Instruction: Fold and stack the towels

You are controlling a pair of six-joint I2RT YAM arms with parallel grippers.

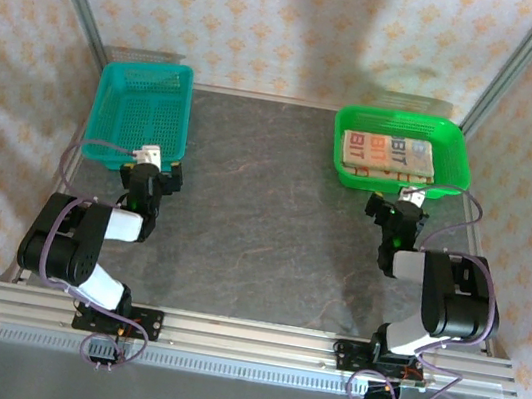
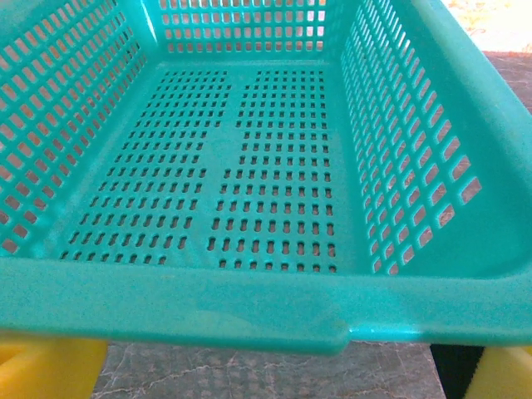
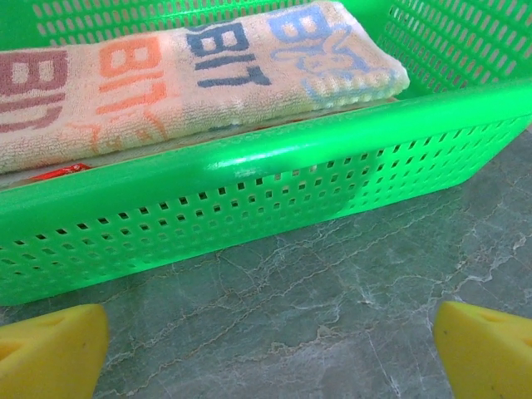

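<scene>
We see both grippers released: the left gripper (image 1: 157, 164) faces the teal basket (image 2: 249, 307); ahead of the right gripper (image 1: 402, 203), folded towels (image 3: 183, 79), apparently stacked, fill the green basket (image 3: 249, 208).

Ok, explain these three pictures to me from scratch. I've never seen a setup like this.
These are two black robot arms bolted at the near edge of a grey stone-patterned table. The overhead picture looks down from behind them. The other two come from cameras on each wrist.

The left gripper is open and holds nothing. It faces an empty teal plastic mesh basket; its wrist camera looks straight into it.

The right gripper is also open and holds nothing. It faces a green plastic mesh basket holding folded cream towels printed with coloured letters. That wrist camera shows the towels behind the green wall, with yellow fingertips at the bottom corners.
</scene>
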